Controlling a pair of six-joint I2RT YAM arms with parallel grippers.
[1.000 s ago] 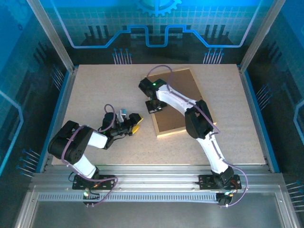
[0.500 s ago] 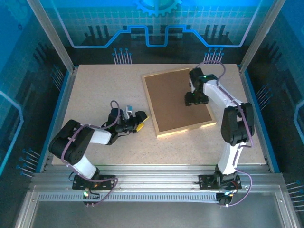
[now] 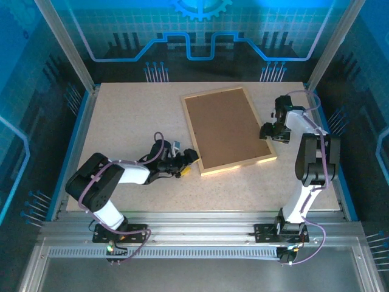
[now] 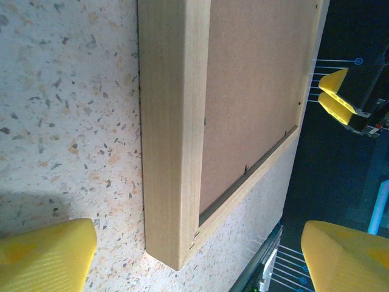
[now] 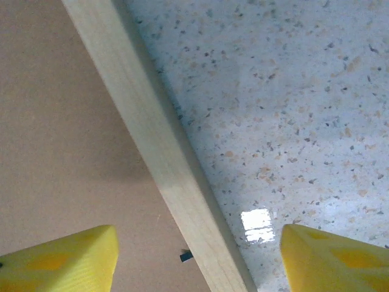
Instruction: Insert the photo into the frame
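Hands both stand wide open and grip nothing. Left hand (image 3: 186, 163) is at the frame's near-left corner; right hand (image 3: 271, 132) is at the near part of the frame's right rail.

Table (image 3: 121, 121): speckled, carries the frame flat.

Frame (image 3: 239, 165): light wood, lying back-up, slightly askew.

Backing board (image 3: 225, 128): plain brown, fills the frame's opening, looks seated within the rails. Left wrist view shows a thin dark gap between board and rail at the near-left corner.

Photo: cannot tell where it is; the board hides whatever lies inside the frame.

Left fingers (image 4: 45, 255) straddle the near-left corner, one pad over bare table outside the left rail, the other past the near rail, neither appearing to touch wood. Right fingers (image 5: 61, 258) straddle the right rail, one pad above the board, one outside the frame.

Small dark tab (image 5: 185, 257): at the right rail's inner edge, possibly a retaining clip; too small to be sure.

Judgement: the step looks like taking hold of the frame by its rails, to steady or turn it. To do it well: centre each rail between the pads before closing; close squarely across the wood, not on the board's edge; move both hands together and level so the thin frame does not twist; watch the corner gap, since a loose board could slip out.
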